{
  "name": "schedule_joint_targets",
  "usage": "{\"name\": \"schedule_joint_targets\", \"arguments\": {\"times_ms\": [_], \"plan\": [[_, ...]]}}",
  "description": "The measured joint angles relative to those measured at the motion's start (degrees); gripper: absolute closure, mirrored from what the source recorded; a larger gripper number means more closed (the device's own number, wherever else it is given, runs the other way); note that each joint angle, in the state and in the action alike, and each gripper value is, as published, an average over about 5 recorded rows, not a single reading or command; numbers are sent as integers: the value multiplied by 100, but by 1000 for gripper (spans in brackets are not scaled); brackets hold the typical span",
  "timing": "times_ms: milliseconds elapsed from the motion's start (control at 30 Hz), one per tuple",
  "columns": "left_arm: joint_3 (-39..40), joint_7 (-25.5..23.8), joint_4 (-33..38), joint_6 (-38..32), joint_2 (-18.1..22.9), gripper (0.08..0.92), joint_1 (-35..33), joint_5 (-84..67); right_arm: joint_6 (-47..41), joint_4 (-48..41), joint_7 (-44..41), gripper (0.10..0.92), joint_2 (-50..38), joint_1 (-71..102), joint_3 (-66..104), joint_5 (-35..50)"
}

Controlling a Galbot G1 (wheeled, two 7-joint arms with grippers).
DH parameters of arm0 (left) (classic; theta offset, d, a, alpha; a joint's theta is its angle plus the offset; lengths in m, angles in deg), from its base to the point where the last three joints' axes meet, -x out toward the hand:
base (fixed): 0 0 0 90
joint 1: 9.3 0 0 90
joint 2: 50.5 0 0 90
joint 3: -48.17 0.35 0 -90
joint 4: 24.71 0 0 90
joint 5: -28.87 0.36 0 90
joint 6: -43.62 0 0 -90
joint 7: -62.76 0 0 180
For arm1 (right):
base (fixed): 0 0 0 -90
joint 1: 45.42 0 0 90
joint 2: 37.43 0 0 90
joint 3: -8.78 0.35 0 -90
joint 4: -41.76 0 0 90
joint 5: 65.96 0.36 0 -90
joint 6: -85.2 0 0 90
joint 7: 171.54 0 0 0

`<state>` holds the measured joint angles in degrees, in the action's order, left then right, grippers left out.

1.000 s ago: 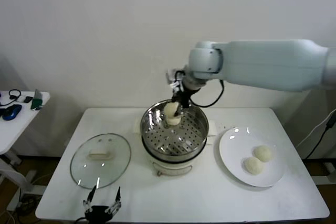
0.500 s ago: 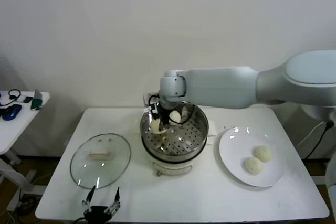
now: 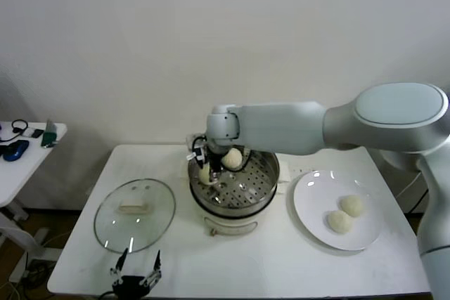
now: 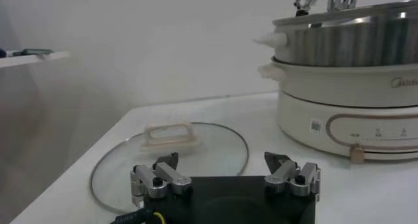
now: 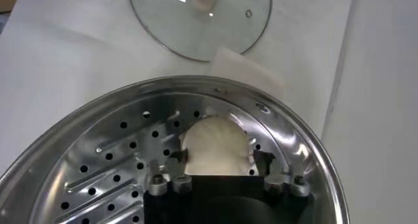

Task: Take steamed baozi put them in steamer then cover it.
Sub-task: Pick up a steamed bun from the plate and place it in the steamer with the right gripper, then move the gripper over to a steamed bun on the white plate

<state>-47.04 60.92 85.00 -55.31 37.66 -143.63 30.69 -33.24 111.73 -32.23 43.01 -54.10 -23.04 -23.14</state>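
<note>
Right gripper (image 3: 204, 171) is down inside the steamer (image 3: 267, 186) at its left rim, fingers opening around a baozi (image 5: 215, 147) on the perforated tray; a second baozi (image 3: 232, 159) sits in the pot just beside it. Two more baozi (image 3: 346, 213) wait well off to its right on the white plate (image 3: 309, 201). The cover (image 3: 134, 213) lies flat on the table, off to its left. Left gripper (image 4: 226, 176) hangs near that cover, jaws spread and holding nothing
</note>
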Motion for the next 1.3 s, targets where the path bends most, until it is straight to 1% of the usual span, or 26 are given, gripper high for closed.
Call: {"name": "schedule_joint_targets", "arguments": {"times_ms": [67,167,400,667,833,1000,1300], "plan": [[9,-3,17,9,7,177,-3,11,71,112,-91,209,-142,-158,-44,36],[26,-7,39,22,16,177,-4,28,204,342,-271,203,-474,-468,-160,121],[87,-15,24,34,28,177,41,69,590,1074,-798,202,-1642,-1414,-755,172],[150,-18,0,36,43,177,45,123,915,1809,-998,203,-3156,-1945,-1549,-377],[151,-17,0,23,45,177,21,142,997,2009,-976,203,-3962,-1726,-1693,-953],[148,-13,-12,7,51,177,27,148,1031,2056,-937,203,-4554,-1165,-1527,-1574],[126,-13,-51,4,76,177,52,151,1070,1723,-846,203,-5028,207,-655,-2479]]}}
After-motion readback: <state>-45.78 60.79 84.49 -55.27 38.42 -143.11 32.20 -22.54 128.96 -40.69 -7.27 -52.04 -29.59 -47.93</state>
